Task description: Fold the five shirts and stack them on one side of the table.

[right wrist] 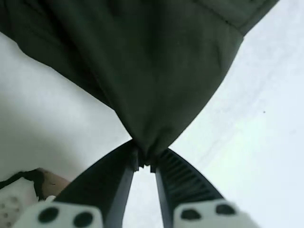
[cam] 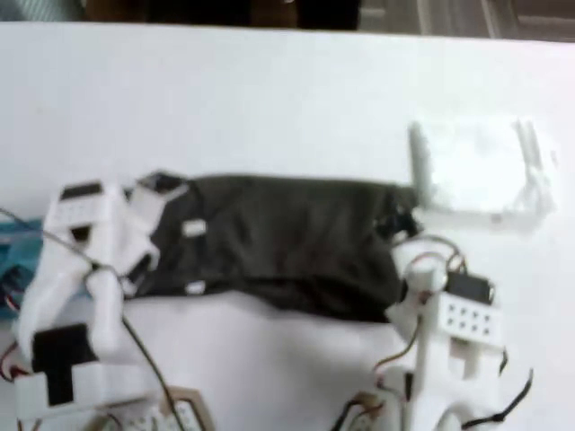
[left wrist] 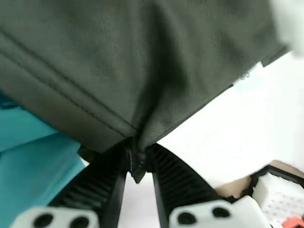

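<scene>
Item: dark shirt (cam: 287,242), spread across the middle of the frame over the counter (cam: 269,90). My left gripper (left wrist: 137,164) is clamped on one end and my right gripper (right wrist: 144,161) pinches the other, likely to hold it taut for folding. A teal shirt (left wrist: 28,161) waits at lower left.

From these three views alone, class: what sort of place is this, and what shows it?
Probably a robotics workbench: a white table, two small arms whose left pincer and right pincer each pinch the dark shirt, and loose wires by the arm bases.
</scene>
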You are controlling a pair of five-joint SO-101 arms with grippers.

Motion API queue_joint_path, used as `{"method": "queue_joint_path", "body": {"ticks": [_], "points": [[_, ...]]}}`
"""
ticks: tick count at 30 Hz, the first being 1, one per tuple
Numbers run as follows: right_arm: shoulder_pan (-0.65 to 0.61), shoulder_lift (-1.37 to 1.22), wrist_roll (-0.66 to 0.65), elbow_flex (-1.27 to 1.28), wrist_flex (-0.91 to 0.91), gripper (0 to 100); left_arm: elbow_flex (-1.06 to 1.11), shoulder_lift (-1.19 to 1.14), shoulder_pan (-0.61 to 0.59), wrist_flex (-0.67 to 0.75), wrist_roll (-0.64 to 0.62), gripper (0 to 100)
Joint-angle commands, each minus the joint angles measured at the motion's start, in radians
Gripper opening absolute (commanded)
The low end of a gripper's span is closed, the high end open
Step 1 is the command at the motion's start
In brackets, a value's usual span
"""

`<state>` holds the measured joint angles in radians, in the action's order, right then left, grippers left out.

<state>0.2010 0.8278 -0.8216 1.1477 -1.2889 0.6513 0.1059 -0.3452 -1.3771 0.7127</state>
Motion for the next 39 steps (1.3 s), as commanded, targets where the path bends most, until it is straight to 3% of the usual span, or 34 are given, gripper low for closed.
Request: {"method": "queue_joint_path", "body": {"ticks": [1, 7, 13, 23, 27, 32, 39], "points": [[-0.004, 0.027, -0.006, 0.021, 0.042, 1.9, 0.005, 0.037, -0.006, 0.026, 0.005, 3], [-0.005, 0.027, 0.000, 0.018, 0.044, 3.3, 0.002, 0.043, -0.008, 0.023, 0.005, 5], [-0.007, 0.027, -0.008, 0.017, 0.041, 18.9, -0.050, 0.044, -0.012, -0.046, 0.005, 22], [-0.007, 0.027, 0.003, -0.227, -0.081, 19.0, -0.513, 0.037, -0.126, -0.293, 0.005, 20], [-0.005, 0.027, 0.074, -0.382, -0.147, 19.0, -0.538, 0.034, -0.175, -0.292, 0.005, 20], [-0.007, 0.018, 0.144, -0.454, -0.151, 19.0, -0.367, 0.034, -0.245, -0.163, 0.025, 12], [-0.007, 0.018, 0.143, -0.454, -0.150, 19.0, -0.117, 0.032, -0.416, 0.242, 0.189, 11]]}}
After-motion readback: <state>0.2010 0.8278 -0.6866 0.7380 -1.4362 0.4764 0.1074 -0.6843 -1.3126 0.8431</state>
